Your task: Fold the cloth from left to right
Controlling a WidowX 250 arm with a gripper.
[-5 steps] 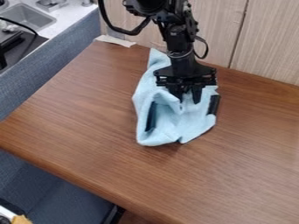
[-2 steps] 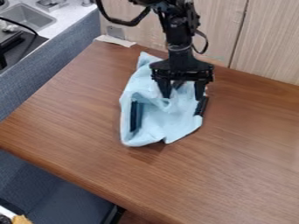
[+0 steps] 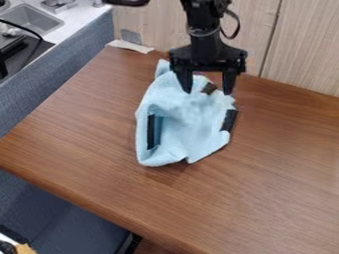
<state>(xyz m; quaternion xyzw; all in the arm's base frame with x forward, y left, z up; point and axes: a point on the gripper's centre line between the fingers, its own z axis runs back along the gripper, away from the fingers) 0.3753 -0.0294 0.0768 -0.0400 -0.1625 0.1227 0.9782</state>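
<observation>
Light blue cloth lies rumpled on the far half of the brown table, its near corners pointing our way. If we pull only a pinch of it rightward, the loose near end may trail behind and bunch instead of folding. At its left side the fabric curls around a dark strip; catching that with the cloth could, we judge, drag both along. Another dark piece sits at the right edge, where a fold could snag or land unevenly. Farther back, the gripper stands wide apart over the far part of the cloth, with nothing in its grasp; we cannot tell whether the tips touch it. Closing there, right of the left edge, would likely raise a wrinkle from the middle. A small brown bit between the fingers might get pinched too.

Around the work, we see a blue-grey partition along the left, a whitish strip at the far left corner, and the wooden wall behind, limiting our reach that way.
</observation>
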